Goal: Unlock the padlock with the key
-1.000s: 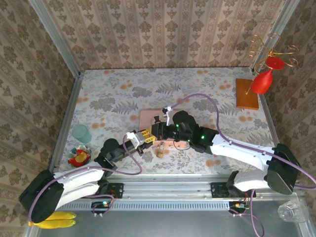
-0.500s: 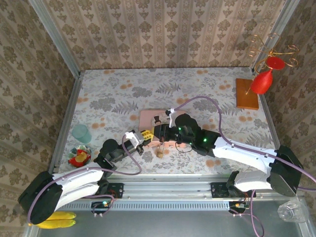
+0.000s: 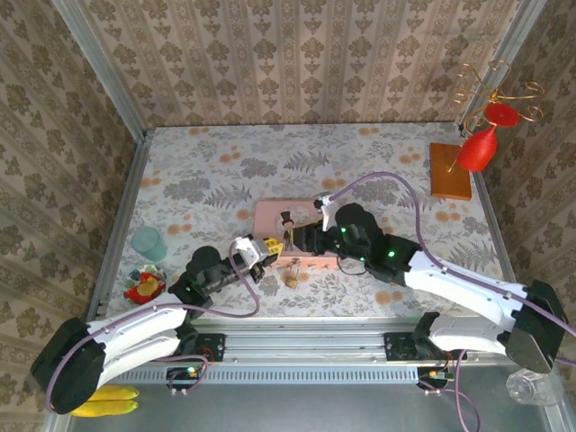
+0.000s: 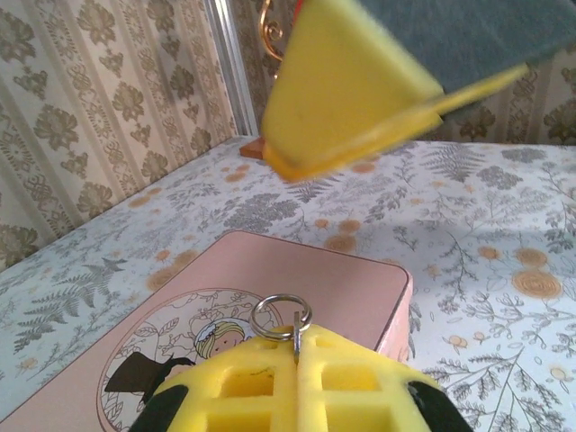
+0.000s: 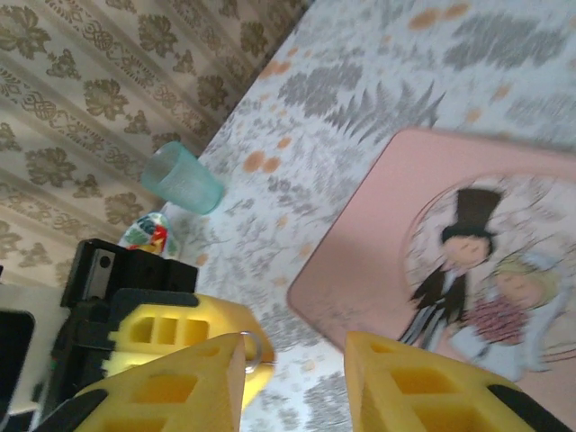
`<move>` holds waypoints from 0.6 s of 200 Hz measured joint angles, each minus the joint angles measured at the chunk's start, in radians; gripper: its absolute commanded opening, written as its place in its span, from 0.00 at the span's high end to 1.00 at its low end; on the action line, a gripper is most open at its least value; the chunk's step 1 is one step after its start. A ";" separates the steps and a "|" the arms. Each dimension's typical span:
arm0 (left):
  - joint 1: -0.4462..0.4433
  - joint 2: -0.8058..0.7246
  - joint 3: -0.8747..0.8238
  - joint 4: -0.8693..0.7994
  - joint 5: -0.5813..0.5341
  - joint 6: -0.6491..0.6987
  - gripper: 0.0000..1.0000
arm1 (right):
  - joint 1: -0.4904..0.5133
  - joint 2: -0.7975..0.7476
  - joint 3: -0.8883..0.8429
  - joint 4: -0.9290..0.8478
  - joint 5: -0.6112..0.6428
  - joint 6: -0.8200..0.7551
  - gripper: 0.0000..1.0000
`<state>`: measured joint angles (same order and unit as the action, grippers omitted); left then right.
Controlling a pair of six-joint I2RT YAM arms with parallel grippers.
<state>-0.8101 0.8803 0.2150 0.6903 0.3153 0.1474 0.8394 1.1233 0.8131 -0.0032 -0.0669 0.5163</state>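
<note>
Gripper on the right (image 5: 295, 355) just backed off, fingers apart, empty; left gripper (image 4: 297, 364) clamped on the key (image 4: 295, 329); padlock (image 3: 292, 273) lies unheld; no unlock yet

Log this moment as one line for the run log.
left claw: shut on key | right claw: open over pink tin | padlock: on table, apart from both claws

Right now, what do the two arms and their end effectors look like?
The left arm and the right arm have white shells, black joints and a looping purple cable each. Small green lights glow on the right arm. The left end effector and the right end effector have chunky yellow fingers with square cut-outs.
</note>
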 measured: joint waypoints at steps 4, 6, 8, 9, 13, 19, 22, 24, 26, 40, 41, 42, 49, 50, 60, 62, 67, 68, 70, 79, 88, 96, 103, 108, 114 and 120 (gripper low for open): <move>0.000 0.000 0.010 -0.018 0.006 0.007 1.00 | -0.009 -0.019 -0.010 0.000 -0.004 -0.039 0.61; 0.000 0.000 0.015 -0.027 0.012 0.010 1.00 | -0.013 -0.027 -0.016 0.002 -0.008 -0.056 0.61; 0.001 -0.001 0.018 -0.034 0.014 0.012 1.00 | -0.016 -0.034 -0.021 0.003 -0.010 -0.068 0.61; 0.001 -0.001 0.022 -0.039 0.017 0.014 1.00 | -0.019 -0.041 -0.026 0.003 -0.013 -0.082 0.60; 0.001 -0.001 0.031 -0.057 0.026 0.019 1.00 | -0.026 -0.059 -0.039 0.007 -0.020 -0.116 0.60; 0.001 -0.001 0.049 -0.084 0.041 0.030 1.00 | -0.035 -0.092 -0.067 0.009 -0.034 -0.178 0.60; 0.001 -0.001 0.057 -0.096 0.048 0.033 1.00 | -0.038 -0.105 -0.080 0.012 -0.044 -0.203 0.60; 0.001 -0.001 0.063 -0.104 0.054 0.035 1.00 | -0.039 -0.117 -0.091 0.015 -0.051 -0.227 0.59; 0.001 -0.001 0.068 -0.112 0.060 0.038 1.00 | -0.041 -0.127 -0.102 0.020 -0.060 -0.248 0.58; 0.001 0.002 0.099 -0.146 0.098 0.053 1.00 | -0.044 -0.190 -0.177 0.049 -0.130 -0.383 0.57; 0.001 0.002 0.101 -0.147 0.100 0.053 1.00 | -0.044 -0.193 -0.182 0.051 -0.133 -0.389 0.57; 0.001 0.002 0.104 -0.150 0.103 0.055 1.00 | -0.044 -0.198 -0.190 0.055 -0.140 -0.401 0.57; 0.001 0.009 0.122 -0.169 0.126 0.061 1.00 | -0.044 -0.222 -0.226 0.071 -0.179 -0.463 0.56; 0.001 0.010 0.124 -0.171 0.129 0.062 1.00 | -0.044 -0.226 -0.233 0.074 -0.188 -0.475 0.55; 0.003 0.031 0.157 -0.209 0.172 0.080 1.00 | -0.044 -0.247 -0.279 0.094 -0.240 -0.547 0.56; 0.004 0.034 0.162 -0.214 0.178 0.082 1.00 | -0.044 -0.249 -0.286 0.098 -0.250 -0.559 0.56; 0.004 0.047 0.182 -0.237 0.200 0.090 1.00 | -0.044 -0.254 -0.303 0.103 -0.272 -0.586 0.56; 0.004 0.050 0.188 -0.242 0.205 0.092 1.00 | -0.044 -0.254 -0.307 0.106 -0.277 -0.594 0.56; 0.004 0.057 0.196 -0.251 0.215 0.095 1.00 | -0.044 -0.255 -0.312 0.106 -0.286 -0.605 0.56; 0.005 0.083 0.231 -0.285 0.256 0.110 1.00 | -0.044 -0.255 -0.327 0.111 -0.317 -0.644 0.57; 0.005 0.106 0.262 -0.317 0.293 0.122 1.00 | -0.044 -0.254 -0.335 0.111 -0.345 -0.676 0.59; 0.004 0.124 0.286 -0.344 0.326 0.132 1.00 | -0.044 -0.254 -0.336 0.112 -0.364 -0.698 0.61; 0.003 0.135 0.301 -0.362 0.348 0.139 1.00 | -0.044 -0.254 -0.336 0.115 -0.380 -0.713 0.62; 0.002 0.143 0.310 -0.375 0.364 0.146 1.00 | -0.044 -0.255 -0.336 0.119 -0.389 -0.723 0.62; -0.001 0.151 0.320 -0.396 0.380 0.153 1.00 | -0.044 -0.255 -0.336 0.122 -0.396 -0.731 0.62; -0.002 0.159 0.330 -0.416 0.392 0.162 1.00 | -0.044 -0.255 -0.337 0.129 -0.404 -0.739 0.63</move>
<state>-0.8124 1.0393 0.5453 0.2741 0.7074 0.3096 0.7956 0.8684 0.4759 0.1253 -0.4709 -0.2226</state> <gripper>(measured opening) 0.064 0.378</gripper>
